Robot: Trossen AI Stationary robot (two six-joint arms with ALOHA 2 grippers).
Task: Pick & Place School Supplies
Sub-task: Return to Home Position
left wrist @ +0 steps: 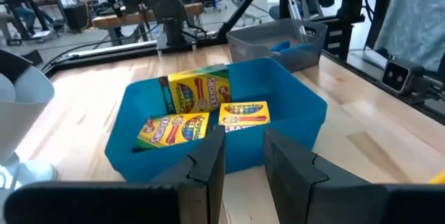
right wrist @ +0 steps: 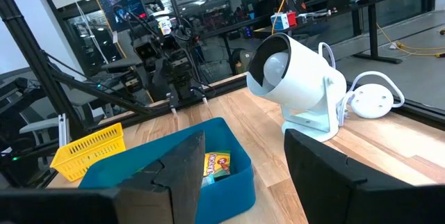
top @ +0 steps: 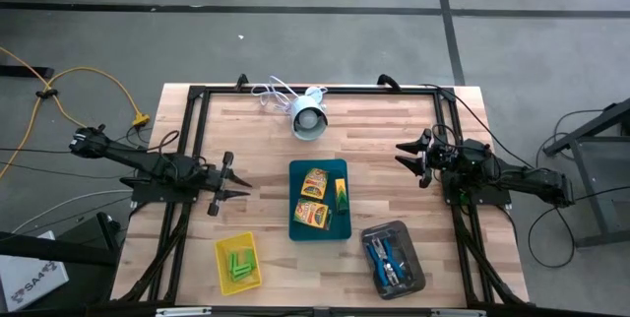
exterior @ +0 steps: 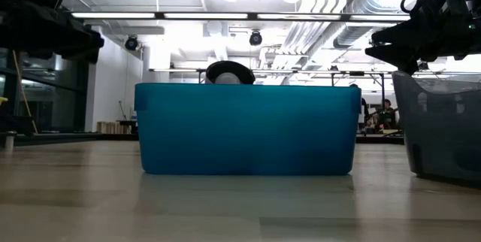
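Three yellow printed boxes lie in the teal tray at mid-table. Bright green blocks lie in the yellow tray near the front. Blue-handled scissors lie in the dark grey tray at the front right. My left gripper hovers left of the teal tray, pointing at it, open with nothing between its fingers. My right gripper hovers right of the tray, part open and bare.
A white round device with a cable stands at the far middle of the table. A black frame runs along the table's edges. Bare wood lies between the trays and around the device. In the low view the teal tray's wall hides its contents.
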